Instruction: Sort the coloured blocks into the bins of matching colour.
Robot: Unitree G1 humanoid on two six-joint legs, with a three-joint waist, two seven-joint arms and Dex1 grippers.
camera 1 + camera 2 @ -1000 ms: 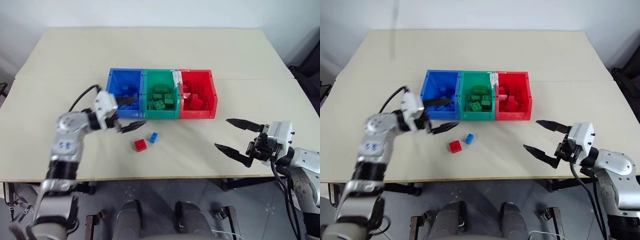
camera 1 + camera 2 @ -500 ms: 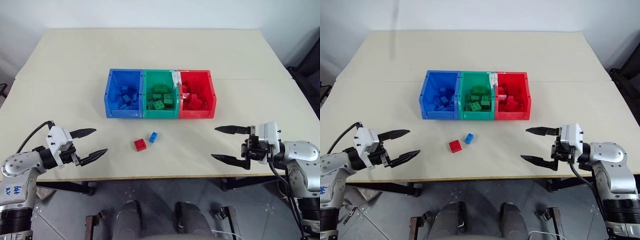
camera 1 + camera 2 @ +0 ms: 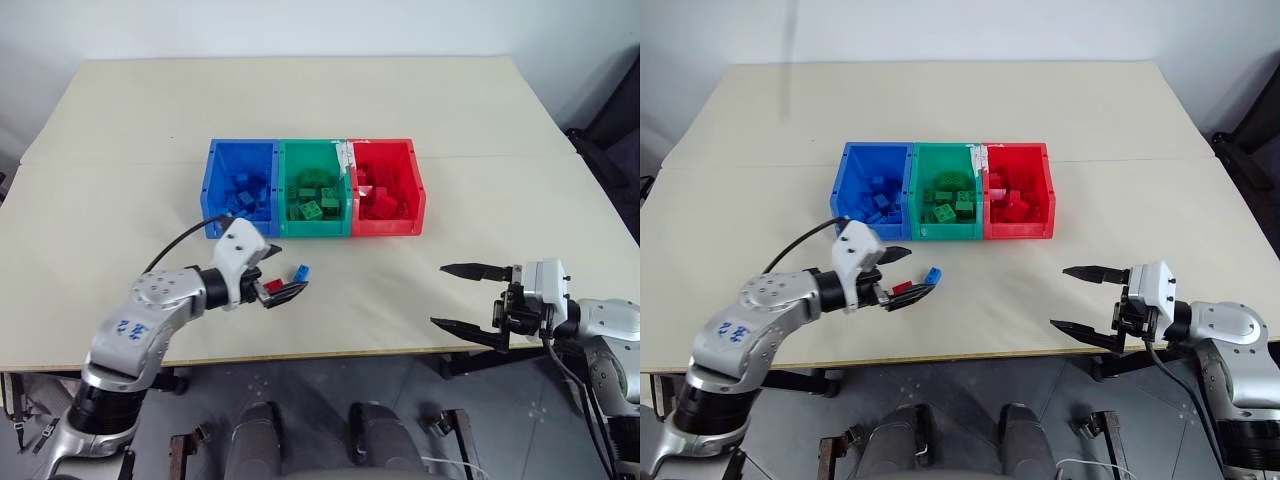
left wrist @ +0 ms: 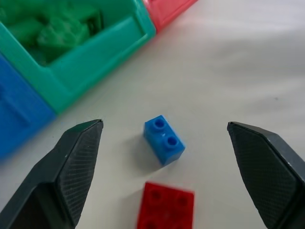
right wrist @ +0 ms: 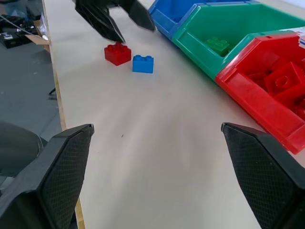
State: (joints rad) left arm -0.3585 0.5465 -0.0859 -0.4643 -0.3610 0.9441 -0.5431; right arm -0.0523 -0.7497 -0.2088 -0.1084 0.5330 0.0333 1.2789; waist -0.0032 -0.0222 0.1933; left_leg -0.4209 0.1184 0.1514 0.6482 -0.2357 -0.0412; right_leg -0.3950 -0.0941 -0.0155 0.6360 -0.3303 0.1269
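Beige counter [image 3: 450,100] with three bins joined in a row near its middle: blue bin [image 3: 214,188] on the robot's left, green bin [image 3: 315,226] in the centre, red bin [image 3: 417,190] on the right. Each bin holds a pile of blocks of its own colour.

Two loose blocks lie on the counter in front of the bins, near the front lips of the blue and green ones. Blue block [image 4: 164,140], two studs up, sits nearer the bins. Red block [image 4: 166,210], four studs, sits just beside it on the side away from the bins; apart, not touching, in the left wrist view.

Left tool [image 3: 275,282] is low over the counter at the two loose blocks, fingers spread wide, holding nothing. In the left wrist view both blocks lie in the gap between the fingers [image 4: 78,162], neither finger touching a block. In the head views the red block shows between the finger tips and the blue block just past them.

Right tool [image 3: 468,298] is well apart from the blocks, at the counter's front edge on the robot's right, fingers wide open, empty, pointing across towards the left tool. Right wrist view shows the left tool's dark fingers just beside the red block [image 5: 117,53], blue block [image 5: 143,63] next to it.
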